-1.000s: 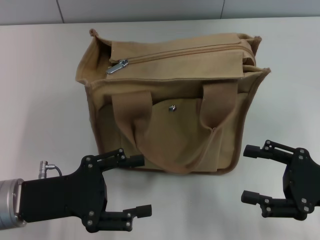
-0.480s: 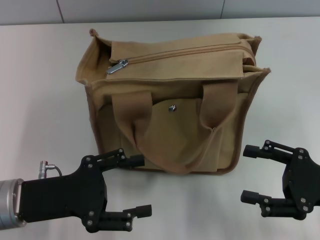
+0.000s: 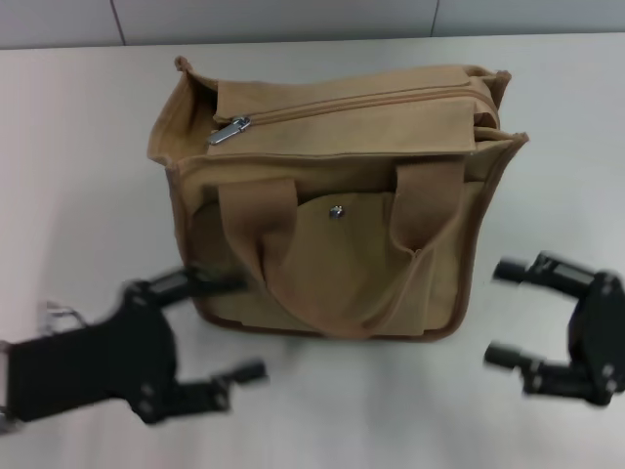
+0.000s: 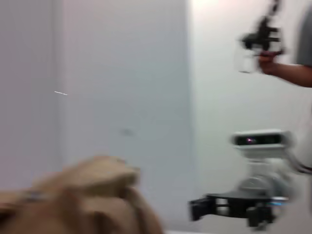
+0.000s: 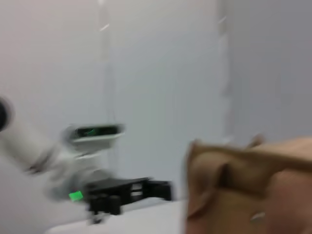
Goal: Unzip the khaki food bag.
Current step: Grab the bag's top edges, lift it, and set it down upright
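Observation:
The khaki food bag stands on the white table in the head view, its front pocket with a metal snap facing me and one loop handle hanging down the front. Its zipper runs along the top and is closed, with the silver zipper pull at the bag's left end. My left gripper is open and empty, low at the front left, near the bag's lower left corner. My right gripper is open and empty, at the front right, apart from the bag. The bag also shows in the left wrist view and the right wrist view.
The white table spreads around the bag, with a grey wall strip behind it. The left wrist view shows my right gripper farther off and a person's arm holding a device. The right wrist view shows my left gripper farther off.
My left gripper has moved left and slightly up, now blurred by motion. My right gripper has shifted a little to the right. The bag has not moved.

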Controlling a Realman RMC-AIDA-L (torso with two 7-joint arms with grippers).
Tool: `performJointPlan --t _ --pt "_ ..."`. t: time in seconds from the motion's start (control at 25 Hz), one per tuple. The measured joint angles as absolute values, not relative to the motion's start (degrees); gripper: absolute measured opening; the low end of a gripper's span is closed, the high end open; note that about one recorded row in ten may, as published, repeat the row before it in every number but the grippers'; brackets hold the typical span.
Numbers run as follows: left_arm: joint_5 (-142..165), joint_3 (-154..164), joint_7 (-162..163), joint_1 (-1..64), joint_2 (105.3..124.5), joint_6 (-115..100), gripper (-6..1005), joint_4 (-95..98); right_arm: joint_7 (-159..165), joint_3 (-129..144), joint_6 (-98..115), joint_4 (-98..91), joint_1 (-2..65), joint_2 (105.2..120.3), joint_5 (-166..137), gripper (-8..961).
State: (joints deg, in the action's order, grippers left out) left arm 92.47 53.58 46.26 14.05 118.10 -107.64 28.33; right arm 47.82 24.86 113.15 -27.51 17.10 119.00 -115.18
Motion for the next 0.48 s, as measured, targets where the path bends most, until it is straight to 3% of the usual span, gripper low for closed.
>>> performJointPlan --t 0.2,0.48 --pt "92.38 37.49 43.33 8.72 118.43 -107.20 737 27.54 47.70 15.97 112.18 -27.37 15.11 119.06 -111.74 833" --pt "92.85 36.38 42.26 11.03 118.56 -103.06 729 24.10 47.21 15.06 110.78 -27.33 14.80 119.09 -111.72 833"
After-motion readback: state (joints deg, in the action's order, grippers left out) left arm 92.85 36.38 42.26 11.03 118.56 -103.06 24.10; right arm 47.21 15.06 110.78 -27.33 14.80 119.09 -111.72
